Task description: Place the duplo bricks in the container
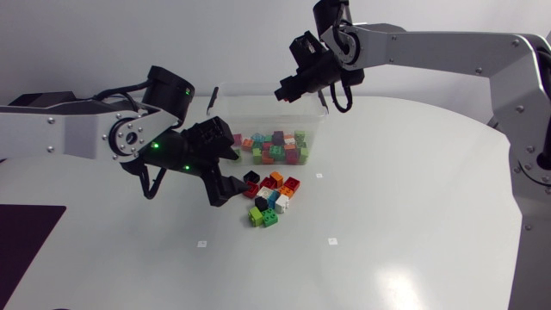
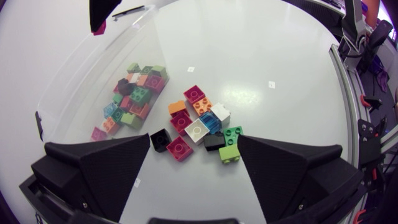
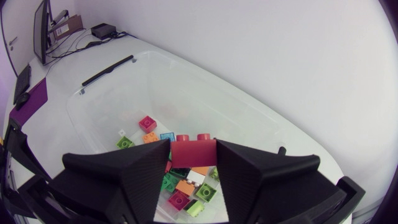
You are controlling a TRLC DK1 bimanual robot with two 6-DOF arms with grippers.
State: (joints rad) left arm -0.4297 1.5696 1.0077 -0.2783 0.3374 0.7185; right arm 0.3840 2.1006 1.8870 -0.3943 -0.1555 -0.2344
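My right gripper [image 1: 286, 91] hangs over the far rim of the clear plastic container [image 1: 225, 102], shut on a red duplo brick [image 3: 193, 149] that sits between its fingertips above the container's inside [image 3: 124, 93]. Several coloured bricks [image 3: 186, 186] lie on the container floor [image 1: 275, 146]. On the table in front of the container a pile of loose bricks [image 1: 271, 196] lies, red, green, orange, white, blue and black. My left gripper [image 1: 239, 175] stands open just left of this pile, the bricks [image 2: 199, 127] ahead of and between its spread fingers, none touched.
The container's dark latches show on its left and right rims. Small white marks [image 1: 332, 239] dot the table. A dark purple mat [image 1: 26, 241] lies at the front left edge. In the left wrist view the container wall [image 2: 81, 81] runs beside my left gripper.
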